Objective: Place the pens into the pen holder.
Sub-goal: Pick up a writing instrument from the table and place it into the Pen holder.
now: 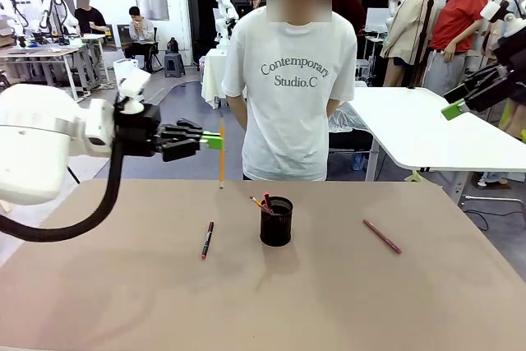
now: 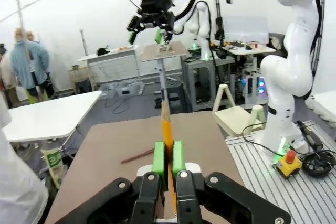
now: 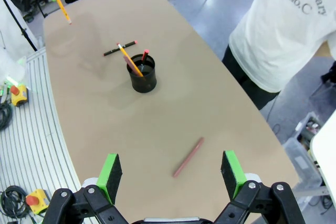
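Item, yellow pencil: I judge it light, stiff and slick, best pinched near its top as now, my left gripper clamped on it, hanging upright above the table, far-left of the pen holder; my right gripper gapes wide, empty.

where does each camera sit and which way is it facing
Front view: between the arms at the robot's side of the table, facing across at the person; left gripper holds a yellow pencil, right gripper hangs high.
Left wrist view: on the left wrist, looking along its shut gripper and the pencil toward the right gripper.
Right wrist view: high on the right wrist, looking down past its open gripper at the pen holder.
Shared: front and right wrist views both show the pen holder and pencil.
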